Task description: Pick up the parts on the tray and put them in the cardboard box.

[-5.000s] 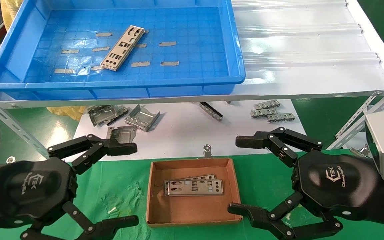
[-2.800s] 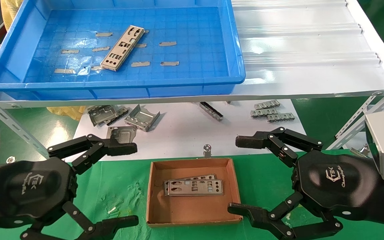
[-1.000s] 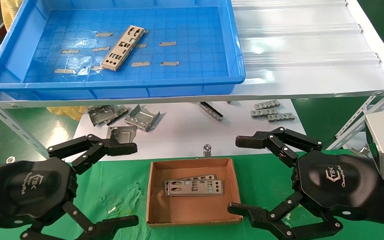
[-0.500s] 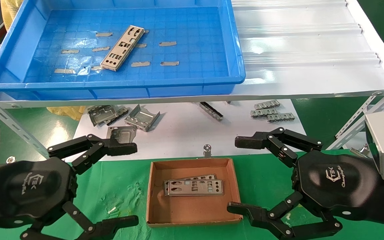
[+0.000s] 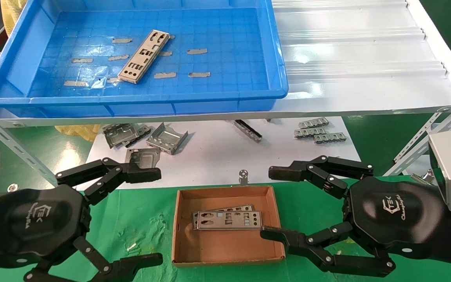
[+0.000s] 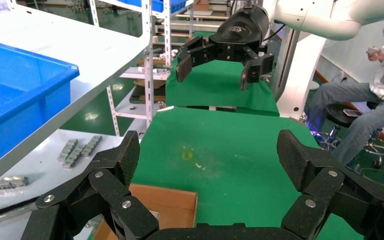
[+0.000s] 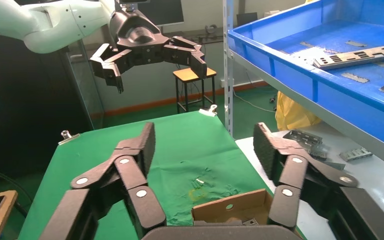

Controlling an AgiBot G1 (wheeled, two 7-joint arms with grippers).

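**One plate left in the tray, both grippers wide apart**

You have one long silver punched metal plate (image 5: 144, 57) lying flat and slanted on the floor of the big bright blue plastic tray (image 5: 280, 62), up on the white shelf. Two more plates (image 5: 227, 219) rest stacked in the small brown cardboard box (image 5: 276, 219) on the green cloth. Your right gripper (image 5: 266, 203) hangs spread over the box's right edge, grasping nothing. Your left gripper (image 5: 147, 215) hovers left of the box, fingers likewise released.
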